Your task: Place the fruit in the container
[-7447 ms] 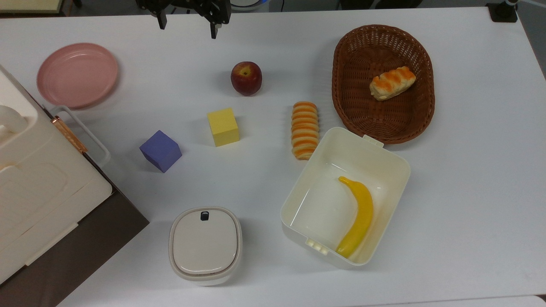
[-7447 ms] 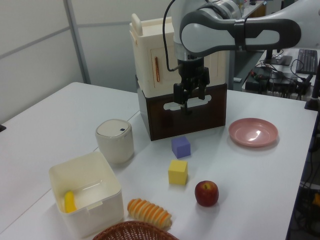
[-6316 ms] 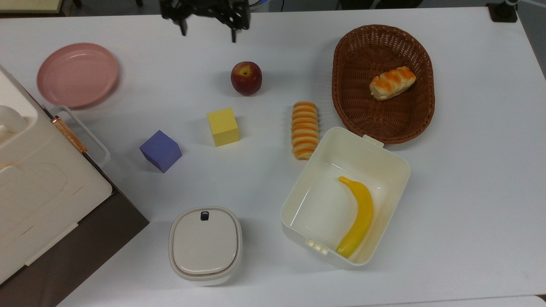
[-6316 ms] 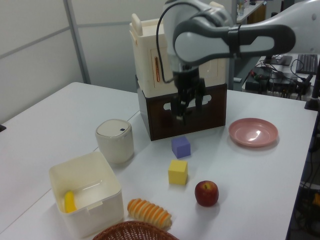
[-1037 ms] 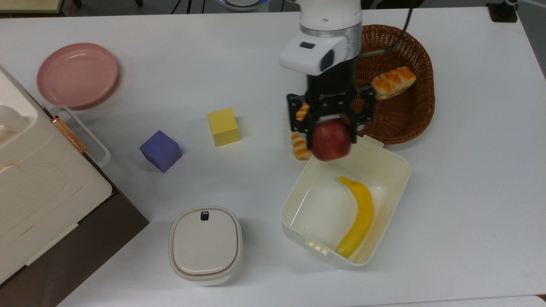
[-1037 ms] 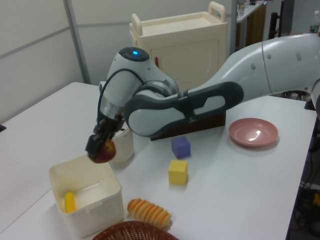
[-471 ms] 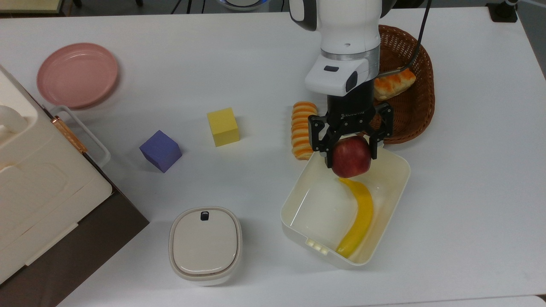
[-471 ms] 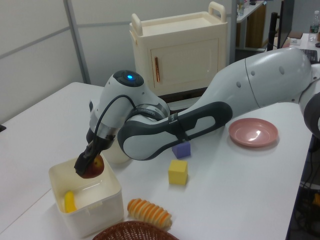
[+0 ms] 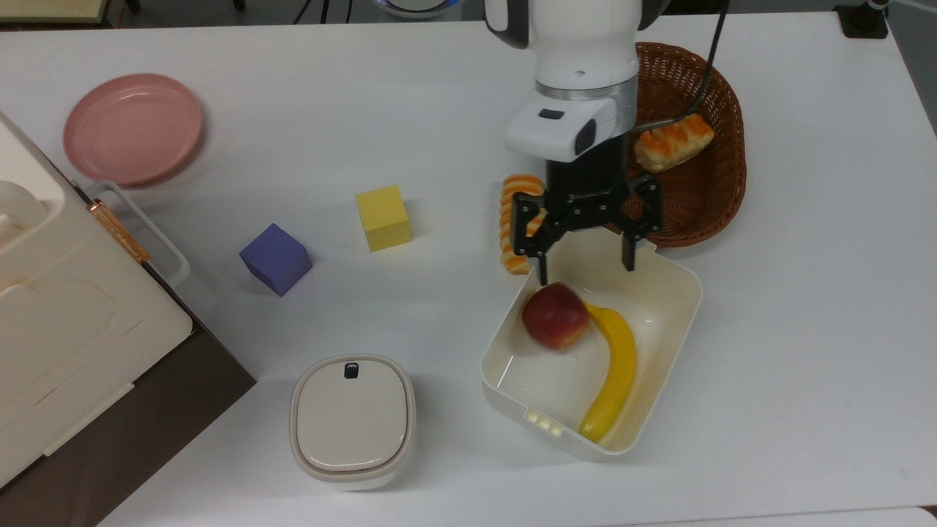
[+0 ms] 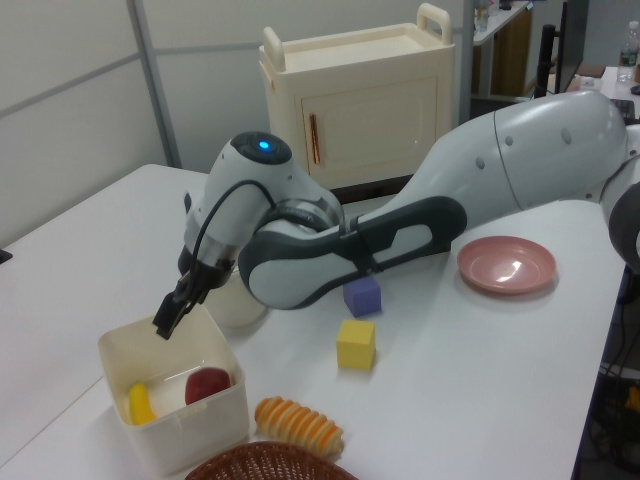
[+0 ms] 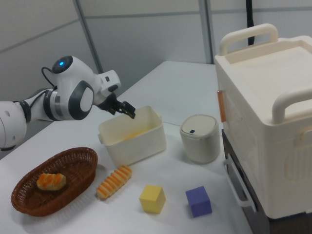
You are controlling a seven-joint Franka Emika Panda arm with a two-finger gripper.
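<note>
Half a sec earlier the gripper [image 9: 583, 267] pinched the apple [image 9: 555, 315] above the tub [image 9: 677, 315]; now the jaws were spread wide w/ nothing between them, and the apple lay below them on the tub floor. So the release had happened. In the top view the apple sat just under the tip of the top view's left finger, touching or nearly touching the banana [image 9: 613, 375], which curved along beneath the other finger's side. The left view backed this up: apple [image 10: 208, 384] low inside the tub [image 10: 190, 423], gripper [image 10: 170, 322] raised over the rim, clear of the walls. In the right view the gripper [image 11: 127, 111] hung at the tub's [image 11: 141, 142] far edge; the apple was hidden by the wall there.

Beside the jaws, outside the tub: striped bread roll [image 9: 515, 223] just by the top view's left finger, wicker basket [image 9: 706, 161] w/ a second pastry [image 9: 673, 142] on the opposite side, partly behind the arm. Yellow cube [image 9: 382, 217], purple cube [image 9: 275, 258], lidded beige box [image 9: 353, 419] and pink plate [image 9: 132, 129] were all well apart from the jaws.

Judgement: the task looked essentially done, fruit in container and resting. What remained was prob. only a straight lift out and retreat; main risk was a finger clipping the tub rim or nudging the roll.
</note>
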